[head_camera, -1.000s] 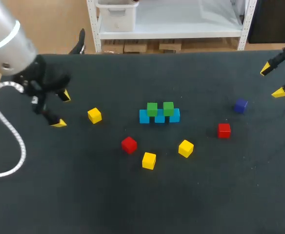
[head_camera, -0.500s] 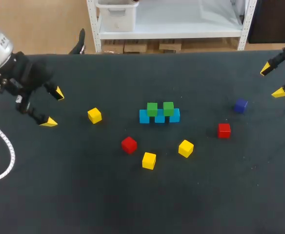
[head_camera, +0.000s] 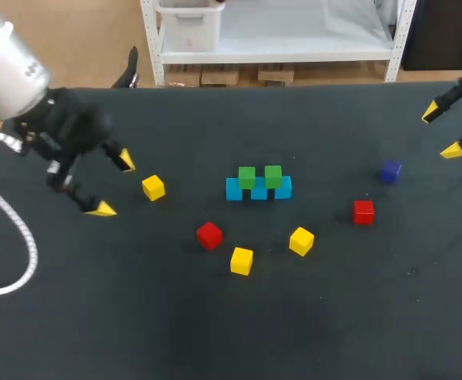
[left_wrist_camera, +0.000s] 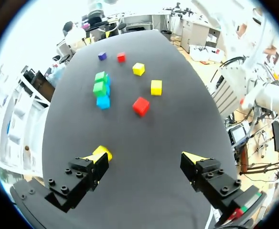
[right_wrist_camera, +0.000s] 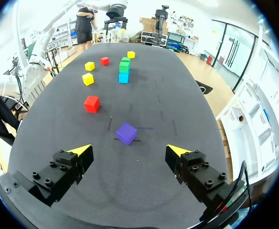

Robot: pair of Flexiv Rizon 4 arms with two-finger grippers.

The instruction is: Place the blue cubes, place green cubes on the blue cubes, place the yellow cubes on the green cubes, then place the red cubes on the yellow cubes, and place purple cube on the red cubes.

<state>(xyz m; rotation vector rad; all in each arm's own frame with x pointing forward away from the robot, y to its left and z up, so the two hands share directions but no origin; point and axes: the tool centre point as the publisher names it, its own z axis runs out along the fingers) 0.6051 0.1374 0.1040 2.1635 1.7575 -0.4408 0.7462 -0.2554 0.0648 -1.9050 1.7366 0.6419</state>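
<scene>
Three blue cubes (head_camera: 258, 191) stand in a row mid-table with two green cubes (head_camera: 247, 176) on top. Yellow cubes lie at the left (head_camera: 153, 188) and in front (head_camera: 241, 260), (head_camera: 301, 241). Red cubes (head_camera: 209, 235), (head_camera: 363, 211) and a purple cube (head_camera: 389, 172) lie loose. My left gripper (head_camera: 114, 185) hangs open just left of the left yellow cube (left_wrist_camera: 102, 152), which sits by one finger. My right gripper (head_camera: 442, 131) is open at the far right, with the purple cube (right_wrist_camera: 126, 133) ahead of it between the finger lines.
A white cable (head_camera: 17, 229) loops over the table's left edge near my left arm. The black table (head_camera: 215, 332) has open room in front and at the back.
My left gripper swung left toward the table edge, then came back right and ended closer to the left yellow cube. The right arm and all cubes stayed still.
</scene>
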